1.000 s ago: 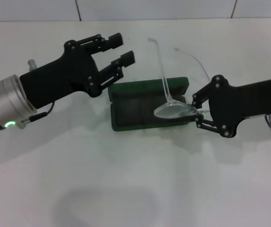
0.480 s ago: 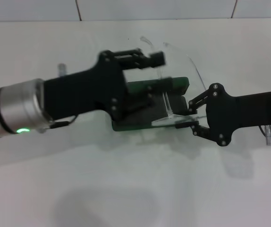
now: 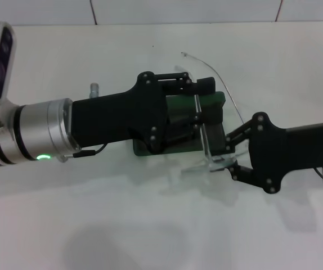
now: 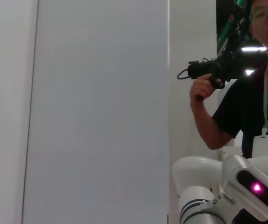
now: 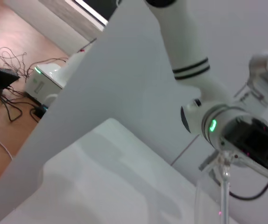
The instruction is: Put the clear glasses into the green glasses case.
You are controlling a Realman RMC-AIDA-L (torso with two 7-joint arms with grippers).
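Reaching across the white table (image 3: 150, 225) from the robot's left, the left gripper (image 3: 198, 104) is hovering over the dark green oblong hard glasses case (image 3: 213, 115), covering most of it in the head view. Its black fingers (image 3: 205, 84) are lying on either side of one upright clear arm of the glasses; whether they are pressing on that arm or merely flanking it cannot be told.

The fully transparent plastic wraparound glasses (image 3: 212, 163) are held in the air above the near right corner of the case, lens low and partly over the case's edge, one arm standing upright and the other curving away toward the far side of the table. The right gripper (image 3: 232, 158) is coming in from the robot's right and is pinching the lens end of the glasses between its black fingertips.

The case is lying on the table with only its right end and a strip of its near edge showing.

In the right wrist view, a clear arm of the glasses is rising in the foreground.
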